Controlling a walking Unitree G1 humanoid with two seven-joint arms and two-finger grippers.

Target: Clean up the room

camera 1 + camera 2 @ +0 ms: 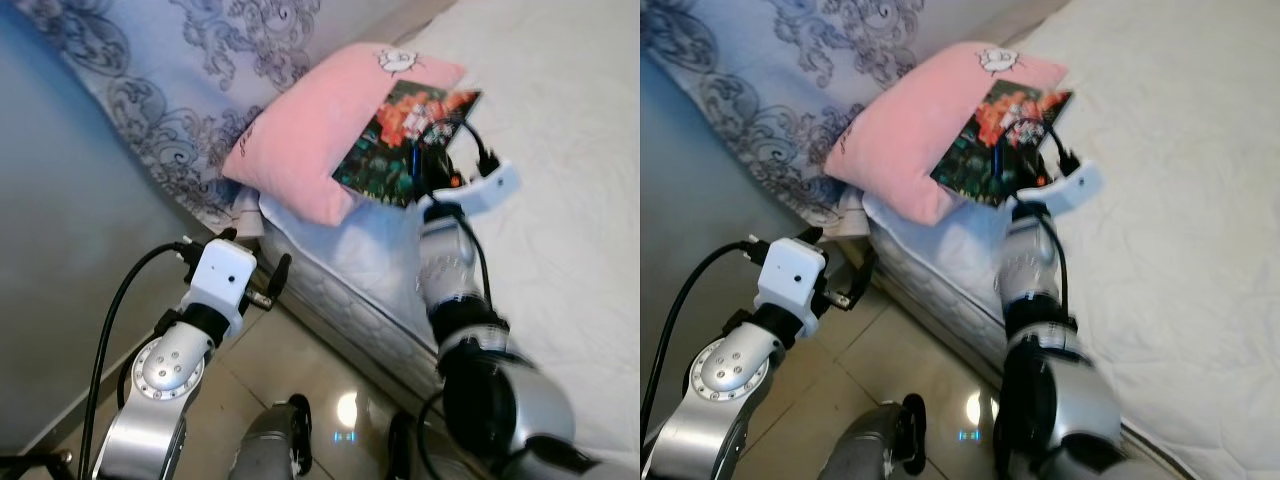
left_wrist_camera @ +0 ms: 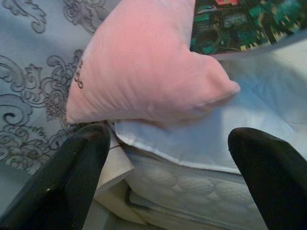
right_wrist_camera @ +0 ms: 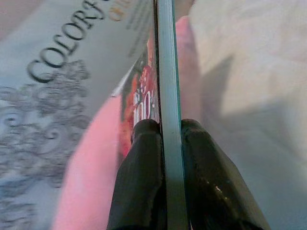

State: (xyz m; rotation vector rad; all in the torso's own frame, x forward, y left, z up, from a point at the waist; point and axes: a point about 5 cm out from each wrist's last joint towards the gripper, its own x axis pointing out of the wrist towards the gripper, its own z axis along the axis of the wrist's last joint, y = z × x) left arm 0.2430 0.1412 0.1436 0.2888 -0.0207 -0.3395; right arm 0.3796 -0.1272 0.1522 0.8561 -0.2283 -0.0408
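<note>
A colourful book [image 1: 405, 140] with a red and green cover leans against a pink pillow [image 1: 310, 140] at the edge of the white bed [image 1: 560, 200]. My right gripper [image 3: 163, 139] is shut on the book's thin edge [image 3: 167, 72], one black finger [image 3: 139, 182] on each side. In the head views that gripper [image 1: 425, 180] sits at the book's lower edge, above the mattress. My left gripper [image 2: 168, 163] is open and points at the pillow's corner [image 2: 211, 91] from about the height of the bed top; its wrist [image 1: 222, 275] hangs beside the bed.
A grey patterned curtain or cover [image 1: 180, 80] hangs behind the pillow. The mattress side [image 1: 340, 300] drops to a glossy tiled floor [image 1: 330, 400]. A grey wall [image 1: 60, 260] stands on the left. The bed surface to the right is bare white quilt.
</note>
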